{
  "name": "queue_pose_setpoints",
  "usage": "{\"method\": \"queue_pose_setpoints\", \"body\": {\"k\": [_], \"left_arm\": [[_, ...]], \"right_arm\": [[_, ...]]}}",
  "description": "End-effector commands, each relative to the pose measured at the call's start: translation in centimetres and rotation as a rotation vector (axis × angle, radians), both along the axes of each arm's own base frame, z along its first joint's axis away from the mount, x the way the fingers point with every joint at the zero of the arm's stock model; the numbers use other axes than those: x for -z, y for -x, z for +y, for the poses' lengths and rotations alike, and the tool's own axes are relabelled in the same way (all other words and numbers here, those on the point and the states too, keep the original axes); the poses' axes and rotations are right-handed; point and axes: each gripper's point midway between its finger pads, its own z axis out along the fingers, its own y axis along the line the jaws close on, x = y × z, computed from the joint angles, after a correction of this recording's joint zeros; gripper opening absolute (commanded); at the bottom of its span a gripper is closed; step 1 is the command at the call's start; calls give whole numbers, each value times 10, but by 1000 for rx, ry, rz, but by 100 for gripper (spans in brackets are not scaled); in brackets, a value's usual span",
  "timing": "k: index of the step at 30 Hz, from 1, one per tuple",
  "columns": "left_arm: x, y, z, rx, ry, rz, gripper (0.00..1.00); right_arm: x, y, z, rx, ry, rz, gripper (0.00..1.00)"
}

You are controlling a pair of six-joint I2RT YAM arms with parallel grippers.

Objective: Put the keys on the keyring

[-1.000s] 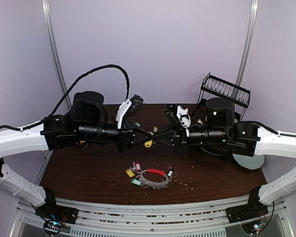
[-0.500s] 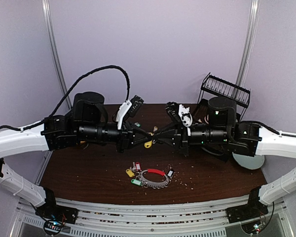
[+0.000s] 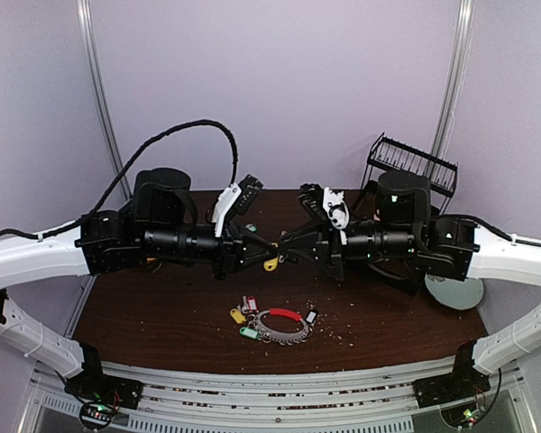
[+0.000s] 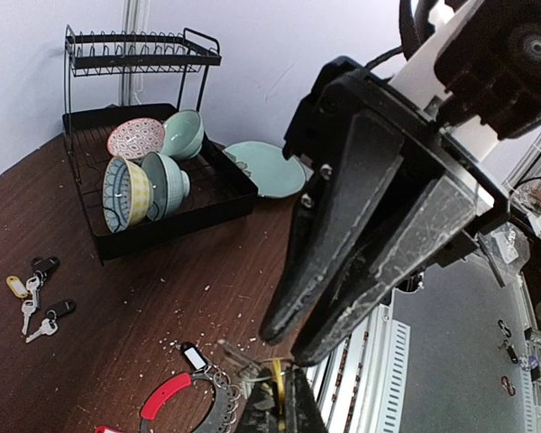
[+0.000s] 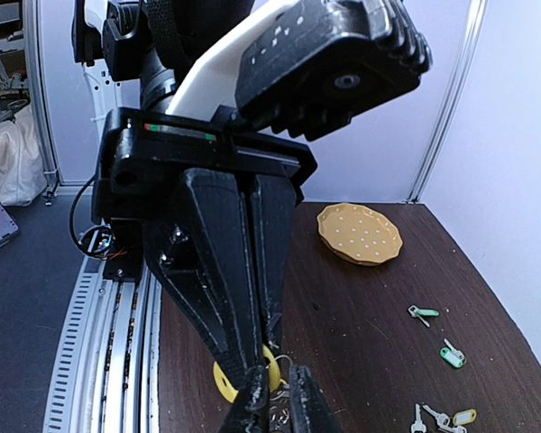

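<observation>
My left gripper [image 3: 269, 255] is shut on a yellow-tagged key [image 3: 271, 263] and holds it in the air above the table's middle. In the left wrist view the yellow tag [image 4: 278, 390] sits edge-on between my fingers, with its small wire ring beside it. My right gripper [image 3: 288, 248] faces it tip to tip. Its jaws stand narrowly apart around the small wire ring [image 5: 284, 408] next to the tag [image 5: 227, 381]. The keyring [image 3: 284, 326], with its red arc [image 3: 286, 314] and beaded chain, lies on the table below. Tagged keys [image 3: 244, 317] lie at its left end.
A black dish rack [image 4: 144, 171] with bowls stands at the back right. A pale green plate [image 4: 266, 169] lies beside it and a yellow plate [image 5: 359, 232] at the far left. Loose green-tagged keys [image 5: 437, 334] and a small black-headed key bunch [image 4: 36, 289] lie on the brown table.
My right gripper has moved left towards the left gripper, and its fingertips now reach the held key's ring. The left arm and the keyring on the table have not moved.
</observation>
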Motion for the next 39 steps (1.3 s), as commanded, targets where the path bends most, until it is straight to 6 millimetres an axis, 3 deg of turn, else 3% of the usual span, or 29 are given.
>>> {"method": "queue_pose_setpoints", "body": {"k": [1,5,10,29,39], "left_arm": [[-9,6,-6,37,43,-27,0],[-12,7,-6,41,53,-33,0],[-13,6,-4,35,54,-39,0],[-15,9,-7,59,56,-48,0],[-17,14,-10,90,57,-61,0]], "right_arm": [[-6,-1,4,-6,10,-30,11],[1,0,2,-10,44,-45,12],[4,18,-9,-97,76,-104,14],[4,6,-3,-23,56,-108,15],[16,7,2,-57,105,-107,16]]}}
